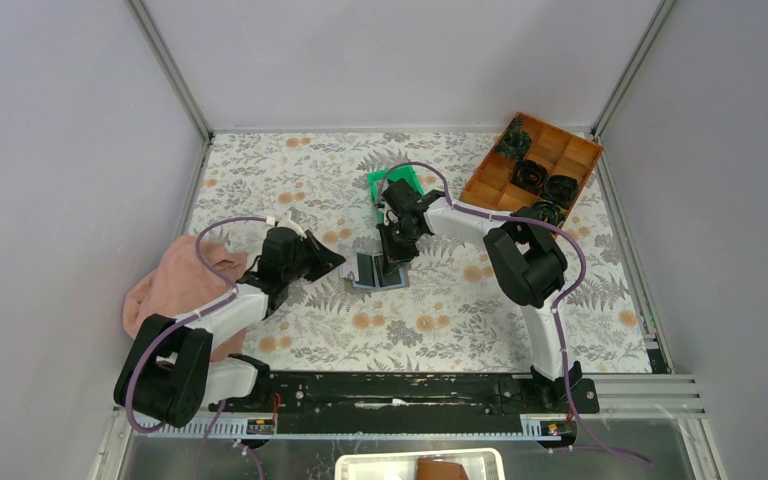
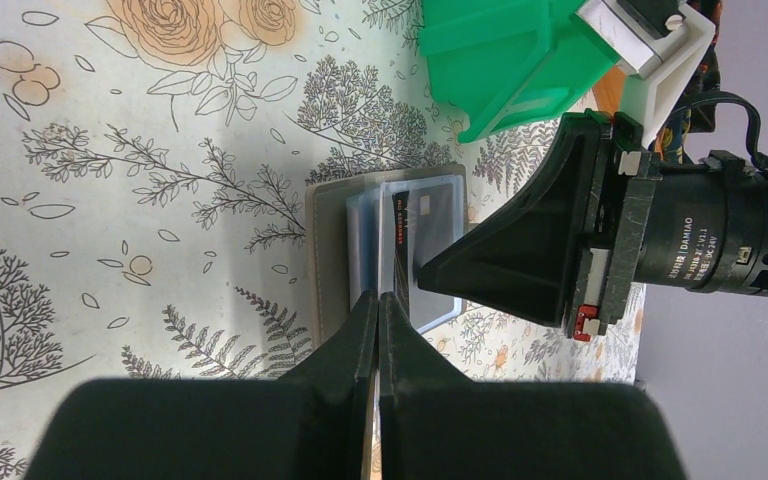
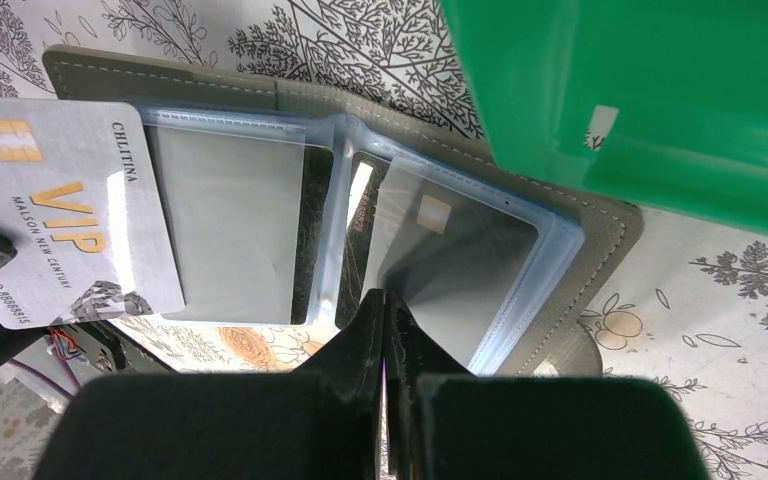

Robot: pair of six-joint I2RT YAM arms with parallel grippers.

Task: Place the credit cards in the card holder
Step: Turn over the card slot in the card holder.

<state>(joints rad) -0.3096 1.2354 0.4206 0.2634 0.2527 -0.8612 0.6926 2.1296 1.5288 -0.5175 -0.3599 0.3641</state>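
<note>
The grey card holder [image 1: 378, 272] lies open on the floral table, with blue-edged clear sleeves inside. It also shows in the left wrist view [image 2: 325, 260] and the right wrist view [image 3: 600, 250]. My left gripper [image 1: 340, 258] [image 2: 378, 298] is shut on a silver VIP credit card [image 3: 70, 200], held over the holder's left page. My right gripper [image 1: 392, 264] [image 3: 385, 297] is shut on a sleeve page at the fold. That page holds a dark grey card [image 3: 450, 250]. A dark strip with orange lettering [image 3: 360, 235], perhaps another card, shows under it.
A green plastic bin [image 1: 395, 183] [image 3: 640, 90] stands just behind the holder, close to the right wrist. A brown compartment tray [image 1: 532, 165] sits at the back right. A pink cloth [image 1: 180, 285] lies at the left by the left arm.
</note>
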